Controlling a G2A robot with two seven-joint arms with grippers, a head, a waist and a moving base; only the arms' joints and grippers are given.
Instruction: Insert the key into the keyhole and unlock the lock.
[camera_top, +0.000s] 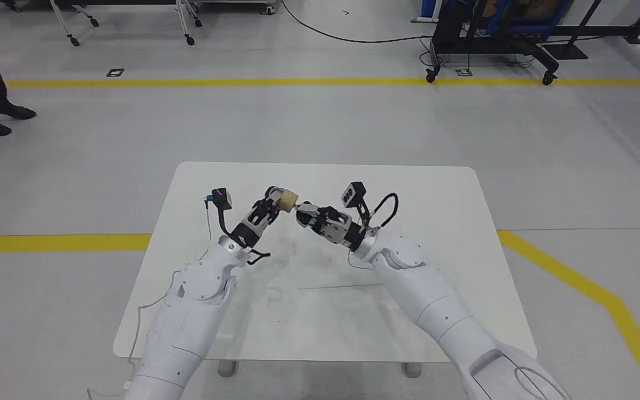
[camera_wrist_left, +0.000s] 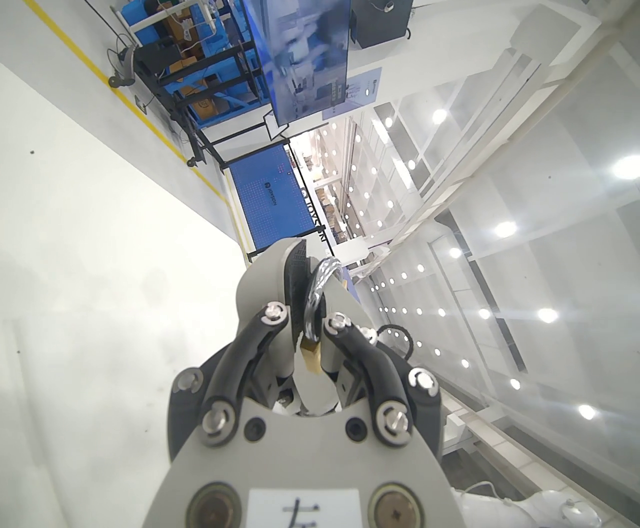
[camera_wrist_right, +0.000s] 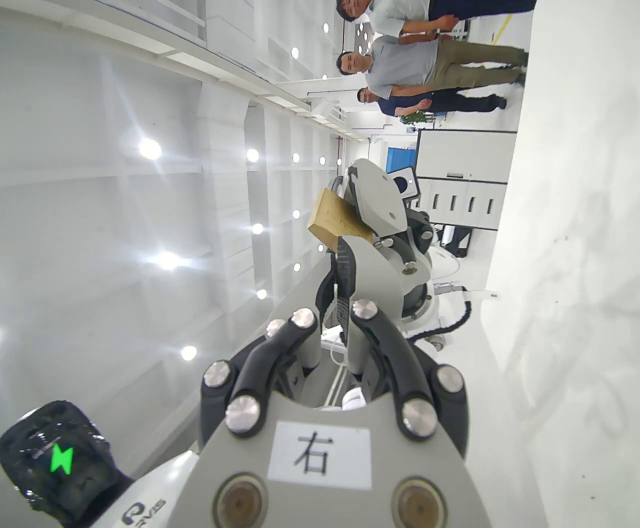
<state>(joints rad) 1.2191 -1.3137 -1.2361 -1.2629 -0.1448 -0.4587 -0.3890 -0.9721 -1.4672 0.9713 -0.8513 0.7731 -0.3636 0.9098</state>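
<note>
A small brass padlock (camera_top: 287, 199) with a silver steel shackle (camera_wrist_left: 320, 292) is held up in the air above the middle of a white desk (camera_top: 420, 300), touching nothing but the pincer that grips it. Its body is a plain golden block (camera_wrist_right: 332, 220), tilted.

The left pincer (camera_wrist_left: 317, 272) is clenched on the padlock. Its two pale fingers press on either side near the top of the body, and the shackle loop stands out between them. A corner of the brass body (camera_wrist_left: 311, 356) shows lower down, between the finger links.

The right pincer (camera_wrist_right: 345, 270) sits just beside the padlock, its tips right at the free end of the brass body, facing the left pincer (camera_wrist_right: 372, 200). Its fingers are drawn close together, with a black ribbed pad (camera_wrist_right: 344, 292) showing on one. Whether anything lies between them cannot be made out. From above, the two pincers meet tip to tip over the desk (camera_top: 305, 212).
</note>
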